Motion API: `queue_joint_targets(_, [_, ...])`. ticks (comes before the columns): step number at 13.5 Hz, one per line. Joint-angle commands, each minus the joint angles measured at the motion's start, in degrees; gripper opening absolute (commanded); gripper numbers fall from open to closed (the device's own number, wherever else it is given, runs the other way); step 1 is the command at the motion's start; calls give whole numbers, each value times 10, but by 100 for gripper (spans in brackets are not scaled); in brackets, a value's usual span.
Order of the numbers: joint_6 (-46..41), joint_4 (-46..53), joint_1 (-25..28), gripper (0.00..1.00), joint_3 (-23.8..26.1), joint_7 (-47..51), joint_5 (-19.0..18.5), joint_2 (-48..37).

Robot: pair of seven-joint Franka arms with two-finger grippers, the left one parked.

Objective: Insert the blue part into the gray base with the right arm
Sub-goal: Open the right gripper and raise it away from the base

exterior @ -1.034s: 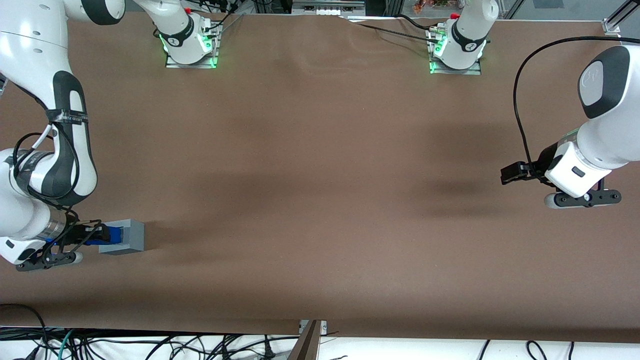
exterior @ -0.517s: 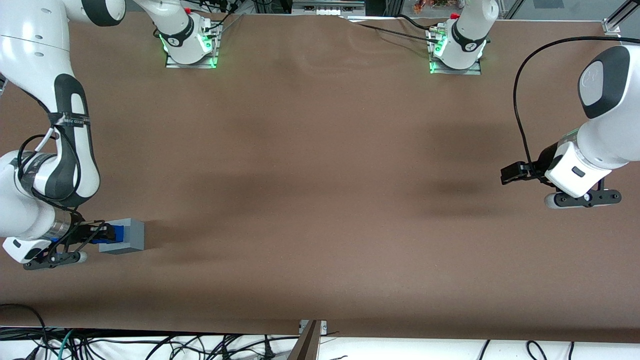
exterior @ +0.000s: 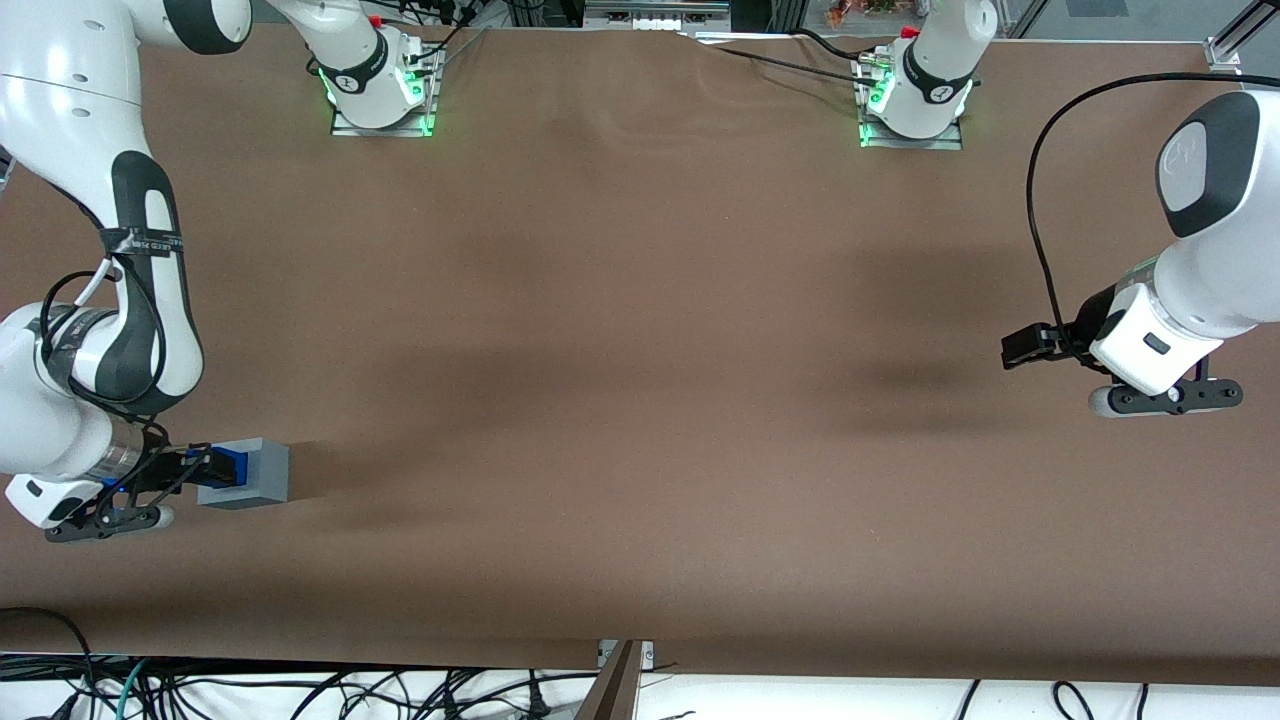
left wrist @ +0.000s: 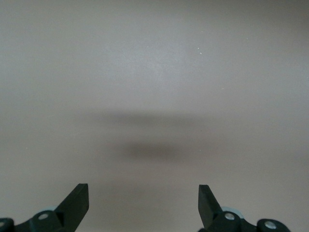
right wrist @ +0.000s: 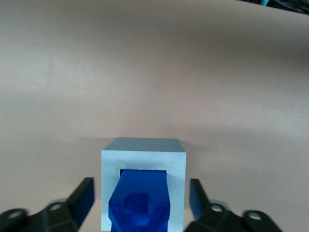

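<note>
The gray base point(exterior: 264, 472) sits on the brown table near the working arm's end, its opening facing my gripper. The blue part point(exterior: 229, 466) is lodged in that opening with its blocky end sticking out toward the gripper. In the right wrist view the gray base point(right wrist: 144, 155) shows its square opening filled by the blue part point(right wrist: 141, 205). My right gripper point(exterior: 192, 468) is level with the part. It is open, and its fingers point(right wrist: 84, 198) stand wide on either side of the base without touching it or the part.
Two arm mounts with green lights point(exterior: 380, 95) point(exterior: 912, 100) stand along the table edge farthest from the front camera. Loose cables point(exterior: 300, 690) lie below the near edge.
The gripper has opened wider and the blue part still sits in the gray base's opening. The gray base has stayed in place.
</note>
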Motion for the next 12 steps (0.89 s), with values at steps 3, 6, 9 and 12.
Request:
queue_joint_targets(3, [-39,37,-1,100,2,-11,9,-32])
queue_joint_targets(6, [-99,38,-1,100,3,-14,12,-82])
queue_joint_targets(9, [-192,33,3,100,4,-9,12,-130])
queue_joint_targets(12, [-261,19,23,100,6,-13,-51,-192])
